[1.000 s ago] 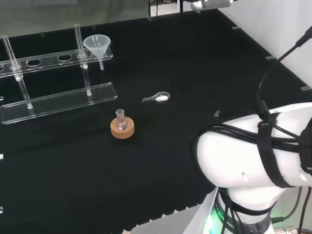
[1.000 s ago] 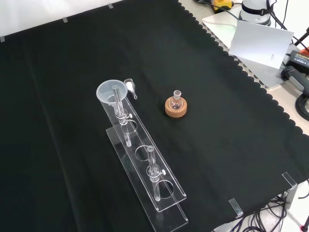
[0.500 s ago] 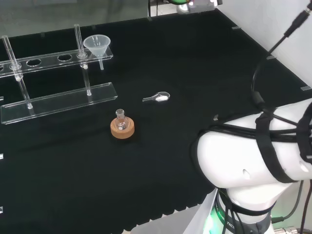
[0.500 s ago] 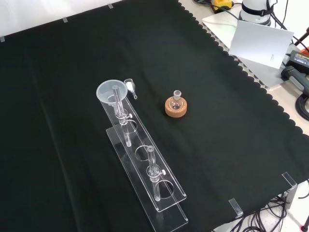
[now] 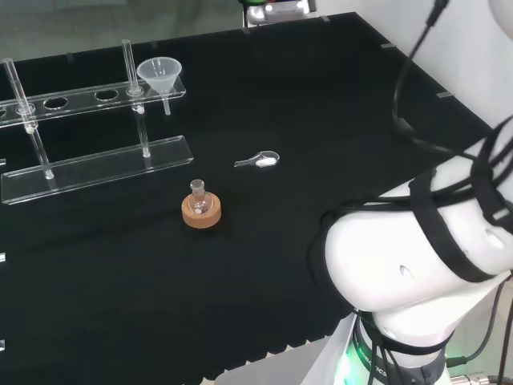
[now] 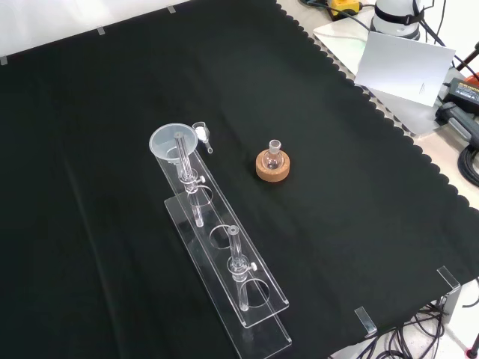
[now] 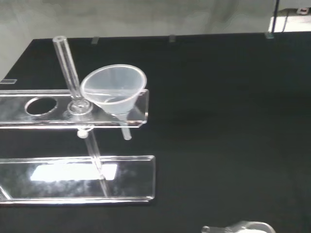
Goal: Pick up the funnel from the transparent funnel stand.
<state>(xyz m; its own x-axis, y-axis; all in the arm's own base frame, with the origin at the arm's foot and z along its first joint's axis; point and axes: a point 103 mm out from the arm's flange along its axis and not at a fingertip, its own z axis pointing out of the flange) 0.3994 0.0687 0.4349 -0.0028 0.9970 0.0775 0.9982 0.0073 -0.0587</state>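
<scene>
A clear funnel [image 5: 160,74] sits upright in the end hole of the transparent funnel stand [image 5: 96,164], at the far left of the head view. Its stem hangs down through the top rail. In the front view the funnel [image 6: 171,142] is at the far end of the stand [image 6: 258,295], near the middle of the cloth. The wrist view looks at the funnel [image 7: 114,90] from some way off, with the stand's base plate [image 7: 77,172] beneath it and one clear post right beside it.
A small round flask on a cork ring [image 5: 199,210] stands in front of the stand in the head view. A small clear spoon with white powder [image 5: 260,160] lies to its right. The arm's white link [image 5: 417,265] bulks at the lower right.
In the head view the arm's white link and its black cables have swung upward and to the left. The funnel, stand, flask and spoon have stayed where they were.
</scene>
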